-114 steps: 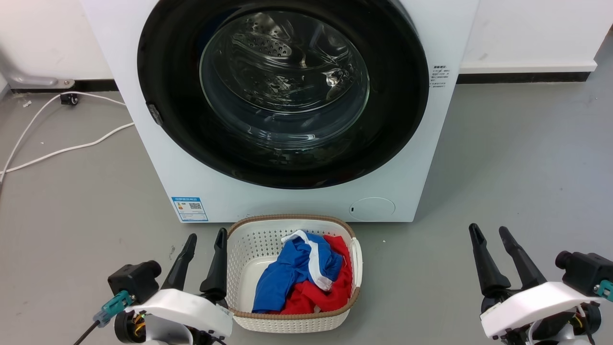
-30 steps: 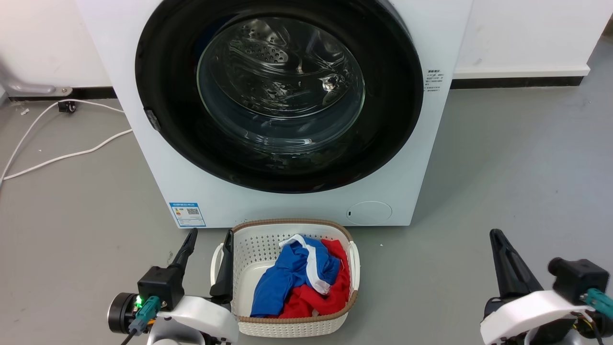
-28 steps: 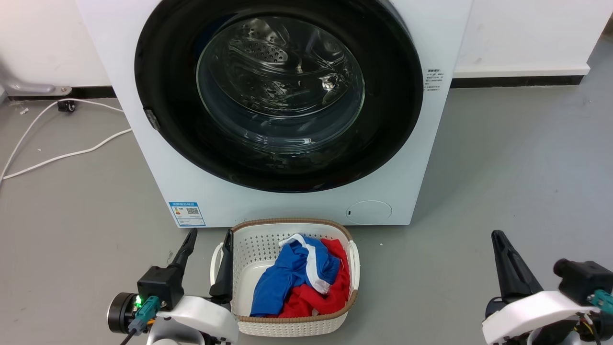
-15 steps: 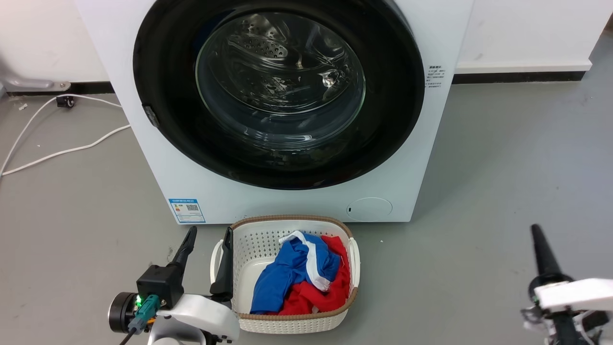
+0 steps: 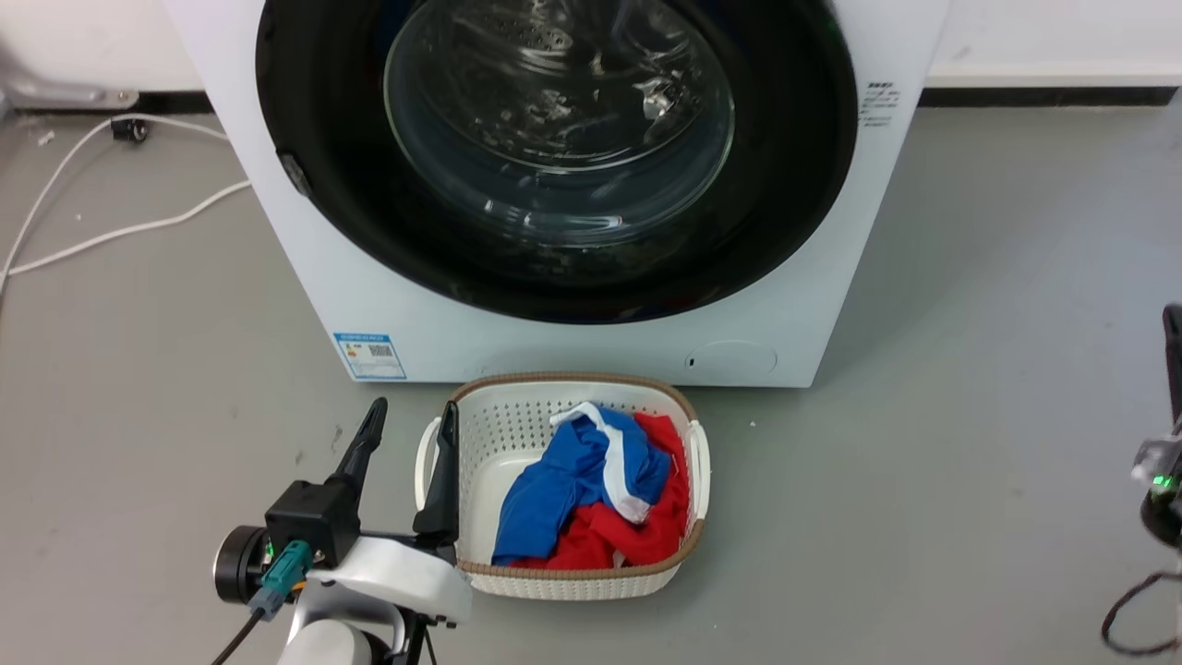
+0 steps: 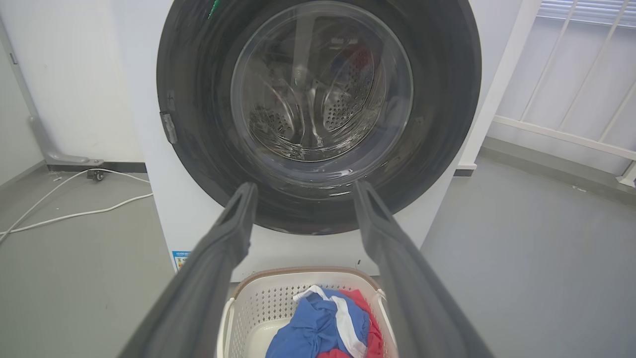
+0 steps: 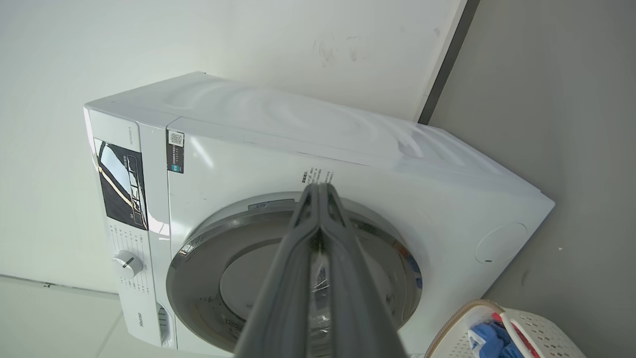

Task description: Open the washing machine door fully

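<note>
1. Grey smooth floor [image 5: 970, 369] fills the scene in front of a plain white wall [image 7: 74, 49], and two thin white cables [image 5: 120, 231] lie on the floor at the left.
2. The big white front-loading washing machine [image 5: 305, 277] stands on this floor against the wall.
3. The large round washing machine door with the wide glossy black rim [image 5: 572, 282] sits flat against the machine's front, not opened. The steel drum is visible through its bulging clear glass window [image 5: 559, 102].
4. A small grey metal piece [image 5: 294, 173] is on the left edge of the rim.
5. Low on the front are a blue energy sticker [image 5: 369, 356] at the left and a small round flap [image 5: 731, 358] at the right.
6. A white perforated laundry basket with a brown rim [image 5: 572, 379] stands on the floor just before the machine. It holds a blue garment [image 5: 554, 489] and a red garment [image 5: 637, 536].
7. The left end effector [image 5: 414, 406] hangs just left of the basket with its two dark fingers spread apart and nothing between them. It points at the door and is well apart from it.
8. Whether its right finger touches the basket handle, one cannot tell.
9. The right end effector [image 7: 318, 186] has its fingers pressed together and holds nothing. In its wrist view the tips point toward the upper rim of the door, apart from the machine.
10. The same view shows a black display panel [image 7: 121, 184] and a round white knob [image 7: 126, 263] on the machine.
</note>
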